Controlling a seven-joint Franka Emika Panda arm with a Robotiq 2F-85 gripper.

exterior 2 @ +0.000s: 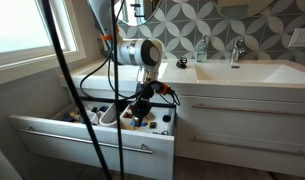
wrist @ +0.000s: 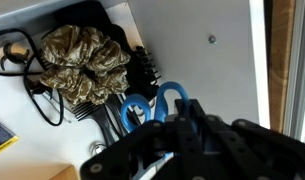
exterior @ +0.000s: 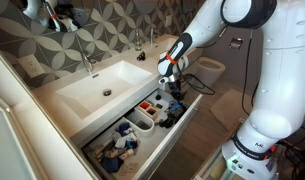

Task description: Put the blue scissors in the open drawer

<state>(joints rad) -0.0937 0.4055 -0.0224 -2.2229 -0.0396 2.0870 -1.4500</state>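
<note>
Arm is over the open drawer (exterior: pixel 168 140), with my gripper (exterior: pixel 170 76) dipped into its right-hand end, so I read this as the drop-off step. In the wrist view the blue scissors (wrist: pixel 174 93) sit right at the tips of the fingers (wrist: pixel 207 135): the two handle loops poke out just beyond them, and the blades are hidden under the dark finger bodies. The fingers are still clamped on the blades, though the view is blurred and partly blocked. The handles point away from the fingers, probably because it was gripped by the blade end. Beyond the loops is a black comb-like thing (wrist: pixel 142 68), exact item unclear. Further out and to the side are a brown mottled scrunchie (wrist: pixel 84 62) and a black cable (wrist: pixel 34 88), all on the white drawer floor. On the far side of the fingers there's bare white surface. The drawer also holds white rounded divider bins (exterior: pixel 143 122) with small toiletries (exterior: pixel 118 152) away from the fingers toward the other end. The sink (exterior: pixel 100 88) is above the drawer. In an exterior view the drawer front (exterior 2: pixel 92 140) is pulled well out. My call: nearly done.
</note>
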